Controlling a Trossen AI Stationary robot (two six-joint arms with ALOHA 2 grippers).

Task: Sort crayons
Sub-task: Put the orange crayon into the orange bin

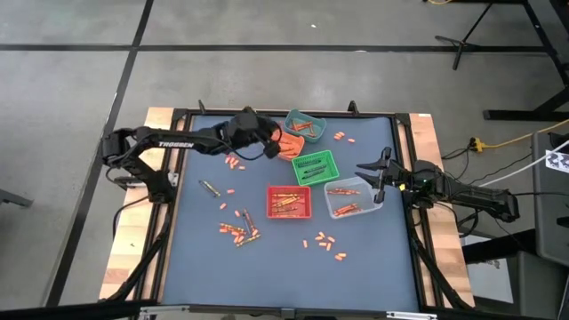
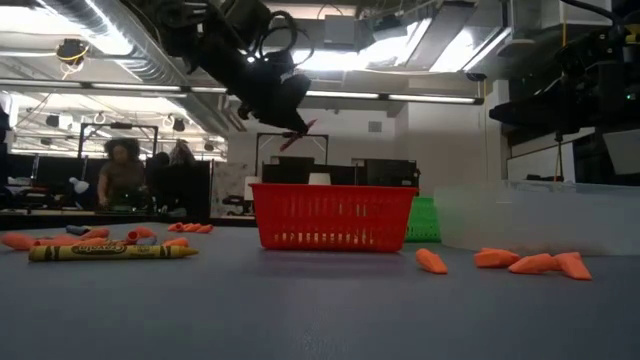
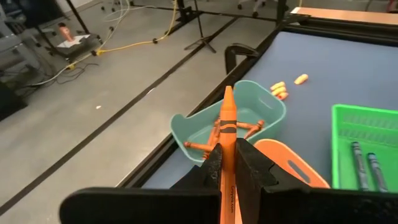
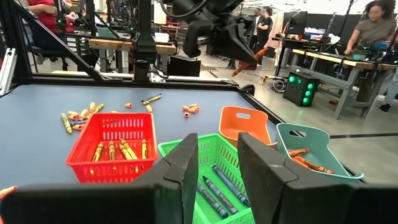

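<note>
An orange crayon [image 3: 227, 115] sticks out ahead of my left gripper [image 3: 228, 149], which is shut on it above the orange bin [image 1: 290, 143], next to the teal bin [image 3: 264, 109] holding a few orange crayons. Loose crayons lie on the blue table [image 1: 373, 258] in clusters [image 1: 238, 231] [image 1: 322, 242] [image 1: 234, 163]; a dark yellow one [image 2: 110, 252] lies near the left. My right gripper [image 4: 214, 165] waits open at the table's right edge, to the right of the green bin [image 4: 211, 180], with nothing between its fingers. My left gripper pinches the orange crayon by its rear part [image 3: 227, 163] between its two fingers [image 3: 214, 165]. The crayon runs along the fingers, and its pointed end [image 3: 227, 93] juts out ahead toward the teal bin. It is lifted clear of the table, slanting a little downward.
A red bin [image 1: 289, 202] with yellow and orange crayons stands mid-table, the green bin [image 1: 314, 166] with dark crayons behind it, and a clear bin [image 1: 353, 197] to the right. A black frame [image 1: 178, 178] rims the table. People stand in the room beyond [image 2: 120, 170].
</note>
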